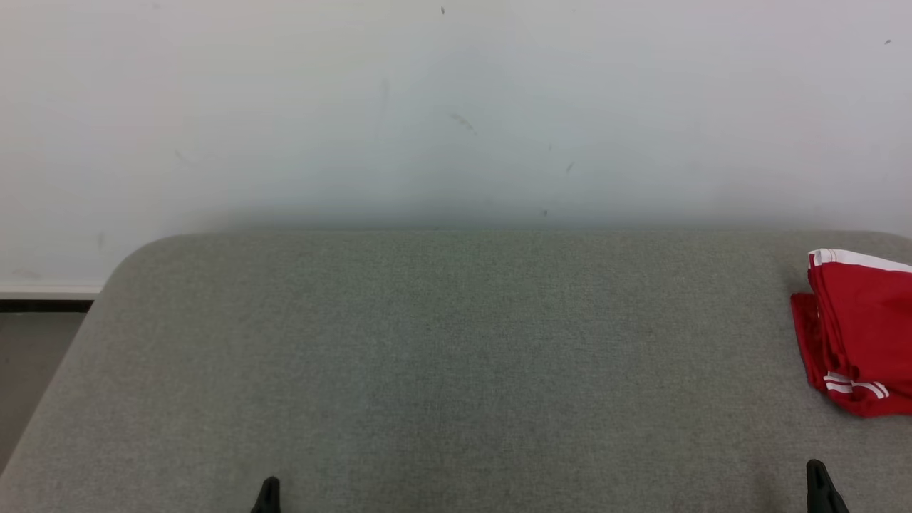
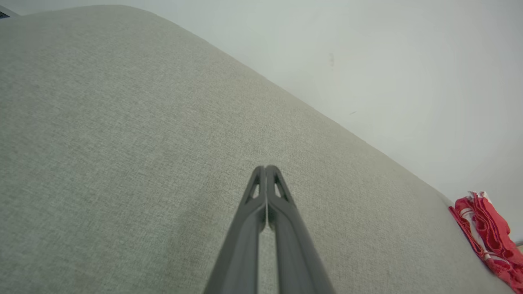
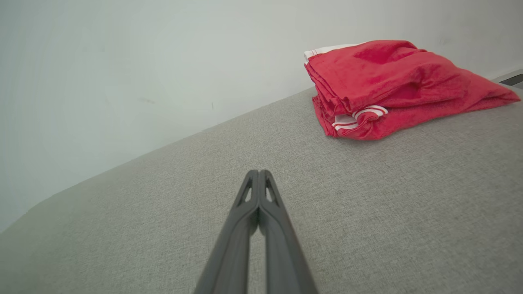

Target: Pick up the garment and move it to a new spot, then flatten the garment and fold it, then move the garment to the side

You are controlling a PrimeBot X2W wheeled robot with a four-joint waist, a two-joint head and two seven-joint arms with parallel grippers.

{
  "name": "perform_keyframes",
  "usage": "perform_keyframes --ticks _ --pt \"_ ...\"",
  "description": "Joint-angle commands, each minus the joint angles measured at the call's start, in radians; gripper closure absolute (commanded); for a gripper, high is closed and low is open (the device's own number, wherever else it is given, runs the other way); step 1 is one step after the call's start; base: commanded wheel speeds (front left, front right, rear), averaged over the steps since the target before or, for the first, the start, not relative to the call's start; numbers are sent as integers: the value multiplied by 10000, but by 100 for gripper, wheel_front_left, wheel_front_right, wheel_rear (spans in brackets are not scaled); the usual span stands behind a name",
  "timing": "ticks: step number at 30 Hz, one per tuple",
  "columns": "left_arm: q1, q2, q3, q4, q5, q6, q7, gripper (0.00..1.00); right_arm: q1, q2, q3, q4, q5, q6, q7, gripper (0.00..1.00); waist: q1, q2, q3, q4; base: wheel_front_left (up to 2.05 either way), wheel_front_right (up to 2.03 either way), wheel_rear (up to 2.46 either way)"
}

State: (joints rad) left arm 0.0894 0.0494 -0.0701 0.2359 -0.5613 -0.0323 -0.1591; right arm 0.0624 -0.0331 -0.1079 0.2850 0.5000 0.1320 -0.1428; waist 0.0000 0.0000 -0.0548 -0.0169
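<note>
Where it lies at the far right of the head view, the garment point(image 1: 858, 328) is seen as a red bundle with white stripes, folded in several layers and partly cut off by the picture's edge. It is rested on a grey fabric cushion point(image 1: 456, 356), towards the far side, close to the pale wall point(image 1: 456, 107). Nearest to it, the right gripper point(image 1: 819, 481) is found at the lower right; in the right wrist view its two dark fingers point(image 3: 269, 228) are pressed together with nothing between them, and the garment is seen ahead and to the right, well apart from them. The left gripper point(image 1: 267, 491) is placed at the lower left over bare cushion, likewise closed on nothing, far from the garment. A strip of floor point(image 1: 28, 370) is shown beyond the cushion's left corner.
</note>
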Motion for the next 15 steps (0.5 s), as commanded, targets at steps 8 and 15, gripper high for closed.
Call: perform_keyframes --ticks 8,15 --pt "-460 112 257 -97 -1543 -170 324 100 -431 -114 -21 -217 1572 -6 331 100 0 0 48 15 0 0 0" --pt "-634 127 409 -82 -2555 -263 562 100 -584 -127 -28 -244 2614 -8 577 100 0 0 88 26 0 0 0"
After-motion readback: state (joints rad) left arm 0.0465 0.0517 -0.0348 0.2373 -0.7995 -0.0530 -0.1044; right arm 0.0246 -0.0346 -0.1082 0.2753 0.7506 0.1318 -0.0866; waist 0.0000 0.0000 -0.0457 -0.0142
